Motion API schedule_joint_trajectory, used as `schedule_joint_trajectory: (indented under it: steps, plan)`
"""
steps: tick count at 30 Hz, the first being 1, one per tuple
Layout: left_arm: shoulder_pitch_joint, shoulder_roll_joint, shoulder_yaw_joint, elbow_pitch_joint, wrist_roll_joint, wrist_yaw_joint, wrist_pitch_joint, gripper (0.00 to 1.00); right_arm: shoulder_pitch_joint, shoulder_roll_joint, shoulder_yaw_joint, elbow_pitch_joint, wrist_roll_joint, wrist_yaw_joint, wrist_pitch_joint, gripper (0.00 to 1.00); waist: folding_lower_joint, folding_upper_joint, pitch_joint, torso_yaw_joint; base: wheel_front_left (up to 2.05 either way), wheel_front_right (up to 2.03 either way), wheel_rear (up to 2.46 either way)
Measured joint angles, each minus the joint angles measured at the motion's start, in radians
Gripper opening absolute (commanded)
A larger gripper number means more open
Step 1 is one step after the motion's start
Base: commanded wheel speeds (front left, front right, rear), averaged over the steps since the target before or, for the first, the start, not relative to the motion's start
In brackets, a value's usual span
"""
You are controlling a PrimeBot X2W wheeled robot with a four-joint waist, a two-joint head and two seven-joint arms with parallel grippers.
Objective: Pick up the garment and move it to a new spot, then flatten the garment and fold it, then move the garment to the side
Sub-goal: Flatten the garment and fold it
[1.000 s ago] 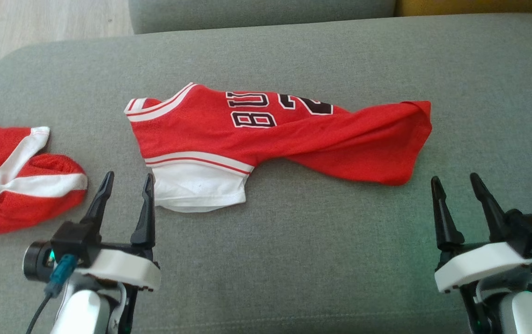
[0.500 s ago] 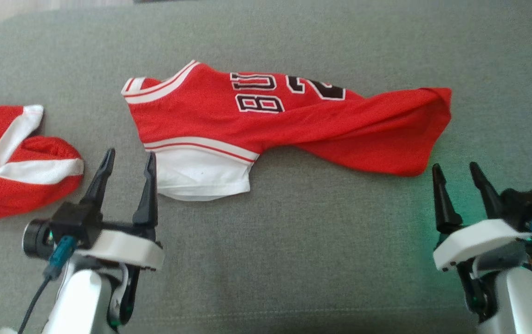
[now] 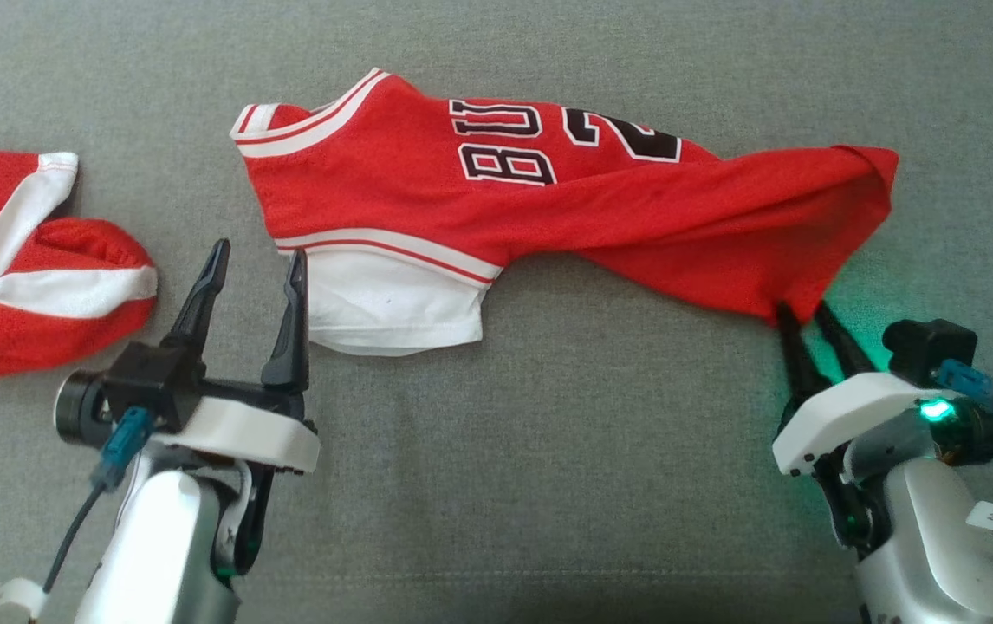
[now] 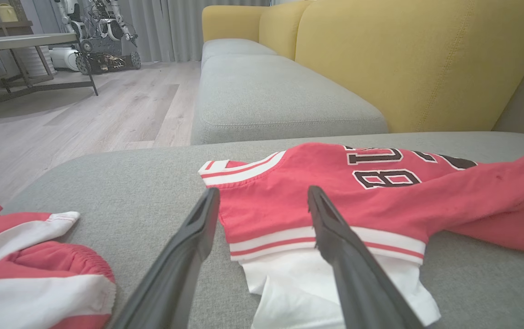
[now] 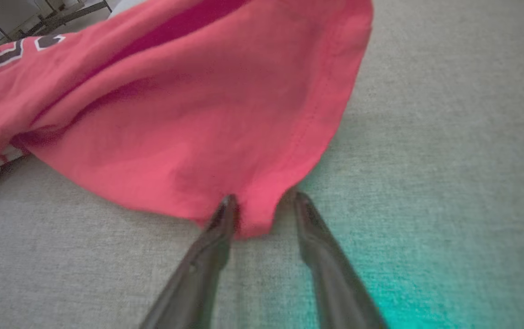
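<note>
Across cushion (image 3: 548,485), jersey (image 3: 427,199), hem rightward

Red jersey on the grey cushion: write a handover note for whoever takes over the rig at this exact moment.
Left gripper: open, empty, at the jersey's white near-left corner.
Right gripper: closing, fingers either side of the jersey's near-right corner; no firm pinch visible.
Jersey: crumpled, lying across the grey cushion; a second red-and-white garment lies apart to its left.
Done: nothing visible; jersey not lifted.
Left: grip, lift, move to a new spot, flatten, fold, set aside.
</note>
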Motion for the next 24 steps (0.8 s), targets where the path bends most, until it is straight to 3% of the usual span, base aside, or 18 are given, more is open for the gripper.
schedule_joint_trajectory:
  steps: [3, 12, 19, 24]
  plan:
    - [-0.009, -0.002, 0.002, 0.001, 0.000, 0.000, 0.000, 1.00, 0.000, -0.007, 0.009, -0.010, 0.020, 0.000, -0.011, 0.00, 0.0001, 0.0000, 0.002, -0.001, 0.00, 0.00, 0.00]
    - [-0.006, -0.004, 0.026, 0.000, 0.000, 0.000, 0.000, 1.00, 0.016, -0.023, -0.029, -0.237, 0.020, 0.000, -0.039, 0.00, -0.0001, 0.0000, -0.031, -0.020, 0.00, 0.00, 0.00]
    - [-0.004, -0.005, 0.029, -0.004, 0.000, -0.008, 0.000, 1.00, 0.093, -0.023, -0.075, -0.432, -0.008, 0.000, 0.012, 0.00, -0.0001, 0.0000, -0.054, -0.035, 0.00, 0.00, 0.00]
    - [0.006, -0.005, 0.029, -0.005, 0.000, -0.008, -0.002, 1.00, 0.191, -0.012, -0.102, -0.495, -0.020, 0.000, 0.070, 0.00, -0.0001, 0.0000, -0.069, -0.039, 0.00, 0.00, 0.00]
